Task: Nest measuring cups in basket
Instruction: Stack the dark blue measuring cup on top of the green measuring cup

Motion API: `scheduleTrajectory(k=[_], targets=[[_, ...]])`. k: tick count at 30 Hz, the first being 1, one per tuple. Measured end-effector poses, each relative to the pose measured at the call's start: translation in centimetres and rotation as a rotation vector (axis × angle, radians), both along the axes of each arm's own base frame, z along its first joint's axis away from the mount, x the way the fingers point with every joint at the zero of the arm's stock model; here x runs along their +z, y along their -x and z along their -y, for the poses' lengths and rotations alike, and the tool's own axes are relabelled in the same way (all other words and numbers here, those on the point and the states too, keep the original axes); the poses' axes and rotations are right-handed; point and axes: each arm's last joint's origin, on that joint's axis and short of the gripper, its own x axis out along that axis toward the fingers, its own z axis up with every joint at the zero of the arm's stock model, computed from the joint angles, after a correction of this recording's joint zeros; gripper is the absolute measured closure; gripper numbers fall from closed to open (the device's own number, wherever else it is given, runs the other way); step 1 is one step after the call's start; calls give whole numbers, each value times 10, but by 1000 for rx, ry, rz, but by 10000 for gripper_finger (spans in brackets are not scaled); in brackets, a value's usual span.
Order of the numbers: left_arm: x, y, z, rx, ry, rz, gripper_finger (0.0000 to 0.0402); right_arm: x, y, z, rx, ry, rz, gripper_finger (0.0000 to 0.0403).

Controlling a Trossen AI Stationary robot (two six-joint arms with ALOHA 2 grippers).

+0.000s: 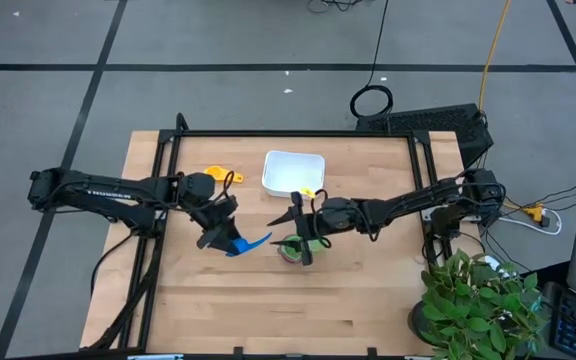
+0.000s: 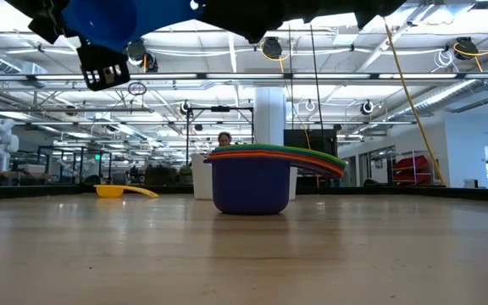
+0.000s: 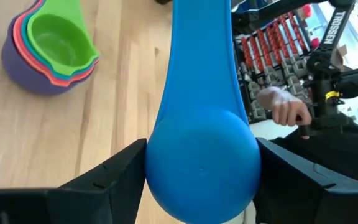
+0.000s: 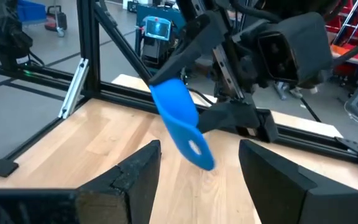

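**High view: cups mostly stacked, none in the basket yet**

High view, read left to right from the basket (image 1: 293, 172): the yellow cup (image 1: 218, 177) lies alone on the table (image 1: 368, 300) just left of the basket. In front of that, the left gripper (image 1: 226, 240) is clamped on the bowl of the blue cup (image 1: 248, 243), held off the wood with its handle pointing toward the stack (image 1: 293, 248). The stack stands in front of the basket, well outside it. The right gripper (image 1: 303, 232) hangs over the stack, fingers parted and holding nothing.

My judgement is that the task is past its middle: most cups are nested, but the blue and yellow ones remain loose, and the stack is not yet in the basket.

Count: one basket; one yellow cup; one blue cup; one stack whose layers, in the left wrist view, show green (image 3: 58, 40), teal, orange or red, and navy. I cannot tell exactly how many it holds.
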Motion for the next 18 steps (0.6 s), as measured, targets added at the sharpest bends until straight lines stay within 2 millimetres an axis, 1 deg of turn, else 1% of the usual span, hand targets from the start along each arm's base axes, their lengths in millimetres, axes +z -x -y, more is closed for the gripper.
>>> scheduleTrajectory(k=[7, 10, 12, 14, 18], targets=[[0, -2, 1, 7, -4, 11, 139, 1, 0, -1, 23, -24, 9, 193], [-1, -5, 1, 14, -1, 8, 139, 1, 0, 0, 23, -24, 9, 202], [-2, -9, 1, 14, 0, 23, 139, 1, 0, 1, 21, -19, 6, 213], [-6, -12, 0, 15, 0, 2, 139, 0, 0, 1, 20, -17, 0, 228], [-11, -17, 0, 11, -4, 4, 139, -1, 0, 1, 24, -5, -15, 271]])
